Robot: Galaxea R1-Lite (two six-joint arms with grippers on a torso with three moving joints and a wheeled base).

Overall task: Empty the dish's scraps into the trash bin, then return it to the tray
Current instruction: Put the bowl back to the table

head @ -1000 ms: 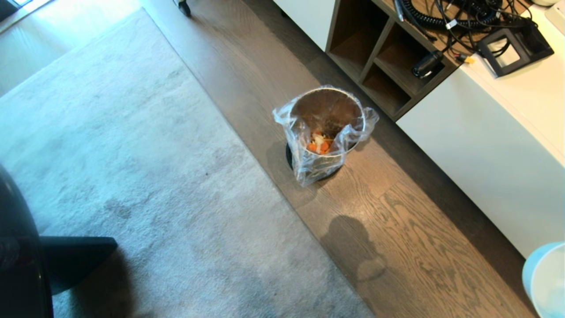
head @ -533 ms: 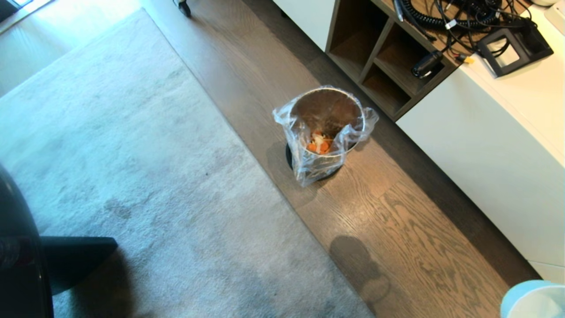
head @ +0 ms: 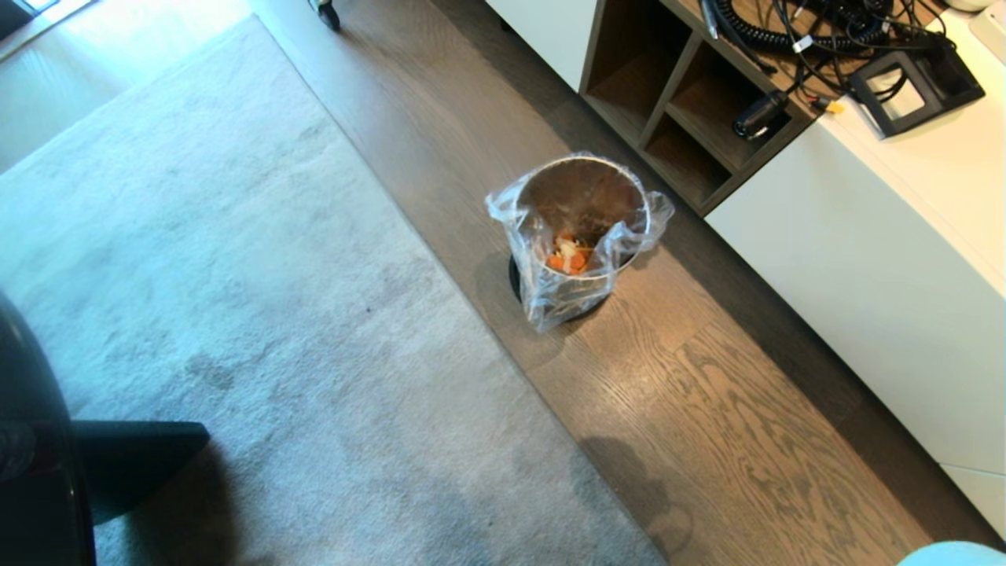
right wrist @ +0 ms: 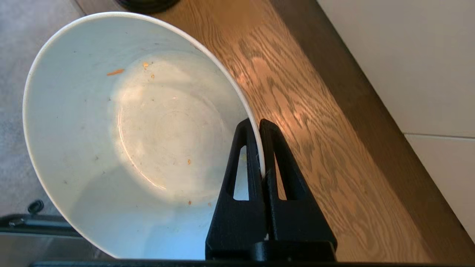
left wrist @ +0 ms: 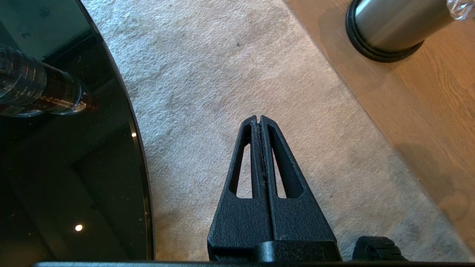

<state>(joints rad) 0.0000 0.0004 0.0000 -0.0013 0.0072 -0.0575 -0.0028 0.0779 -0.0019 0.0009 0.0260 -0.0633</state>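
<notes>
The right claw (right wrist: 258, 148) is clamped on the rim of the dish (right wrist: 122, 141), which is almost clean. The scraps (head: 567, 256) lie in the trash bin (head: 583, 228), middle of the frame. The tray is not in view. The left claw (left wrist: 259, 122) is pressed together, holding nothing.

Floor: wood-grain planks (head: 707, 409), sunlit in patches, running diagonally. Pale grey carpet (head: 236, 275) covers the area under the left claw's position and extends away from it to the plank edge. White cabinet (head: 864, 259) stands beyond the planks on the right claw's side, with open wooden cubbies (head: 676, 102) and a tangle of black cables (head: 809, 31) on top. Round black glass table (left wrist: 66, 148) sits just beside the left claw.
</notes>
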